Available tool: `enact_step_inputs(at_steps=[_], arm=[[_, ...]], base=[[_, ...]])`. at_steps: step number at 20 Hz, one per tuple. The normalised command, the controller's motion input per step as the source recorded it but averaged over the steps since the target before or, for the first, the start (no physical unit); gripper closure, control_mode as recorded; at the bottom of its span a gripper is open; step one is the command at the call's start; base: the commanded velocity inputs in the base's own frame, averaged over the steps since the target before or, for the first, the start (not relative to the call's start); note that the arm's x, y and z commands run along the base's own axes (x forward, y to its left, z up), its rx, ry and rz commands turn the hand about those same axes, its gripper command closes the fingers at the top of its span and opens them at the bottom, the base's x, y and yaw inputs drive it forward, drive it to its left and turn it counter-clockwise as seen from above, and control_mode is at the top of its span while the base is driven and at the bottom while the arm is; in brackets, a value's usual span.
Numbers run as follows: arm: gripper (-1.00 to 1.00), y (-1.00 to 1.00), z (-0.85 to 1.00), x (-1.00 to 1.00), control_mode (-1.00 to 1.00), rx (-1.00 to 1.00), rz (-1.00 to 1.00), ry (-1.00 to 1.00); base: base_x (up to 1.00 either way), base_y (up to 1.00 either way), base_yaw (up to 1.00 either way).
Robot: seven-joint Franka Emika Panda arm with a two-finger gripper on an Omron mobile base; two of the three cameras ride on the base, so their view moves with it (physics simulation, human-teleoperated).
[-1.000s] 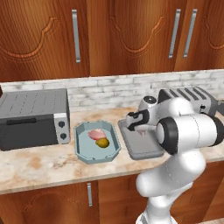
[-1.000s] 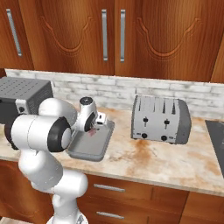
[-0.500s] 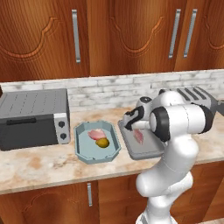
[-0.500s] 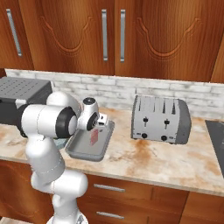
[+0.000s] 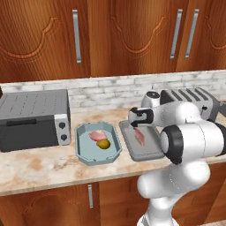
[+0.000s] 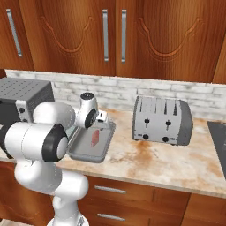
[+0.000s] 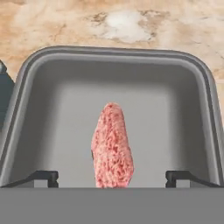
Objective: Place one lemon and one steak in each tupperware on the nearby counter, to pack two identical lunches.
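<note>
A: What is the claw [image 7: 112, 177] doing at the bottom of the hand view?

B: Its tips are standing wide apart, one on each side of a steak [image 7: 112, 146], gripping nothing. The steak is lying free in the grey tupperware [image 7: 26, 96], which suggests this is where it belongs.

A: And the other tray?

B: Left of centre in the left base view, the blue tupperware [image 5: 84, 152] is holding a steak [image 5: 96, 135] and a lemon [image 5: 103, 144], so that lunch looks packed. The grey one is probably waiting for its lemon.

A: Both sitting on the worktop [image 5: 44, 165]?

B: Yes, between a toaster oven [image 5: 33, 117] and a toaster [image 6: 162, 120].
</note>
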Motion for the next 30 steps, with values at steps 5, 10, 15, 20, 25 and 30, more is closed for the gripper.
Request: enact_step_inputs(at_steps=[5,10,15,20,25,30], arm=[[-1.0,-0.29,0.99,-0.64,-1.0,0.0,0.0,0.05],[-1.0,-0.11,0.77,-0.81,-1.0,0.0,0.02,0.02],[-1.0,0.0,0.8,-0.84,-1.0,0.0,0.05,0.0],[-1.0,0.0,0.47,-0.99,-1.0,-0.01,0.03,-0.01],[-1.0,0.0,0.0,0.0,1.0,0.0,0.0,0.0],[-1.0,0.0,0.0,0.0,1.0,0.0,0.0,0.0]], base=[[0.0,0.0,0.0],[0.0,0.0,0.0],[0.0,0.0,0.0],[0.0,0.0,0.0],[-1.0,0.0,0.05],[-1.0,0.0,0.07]])
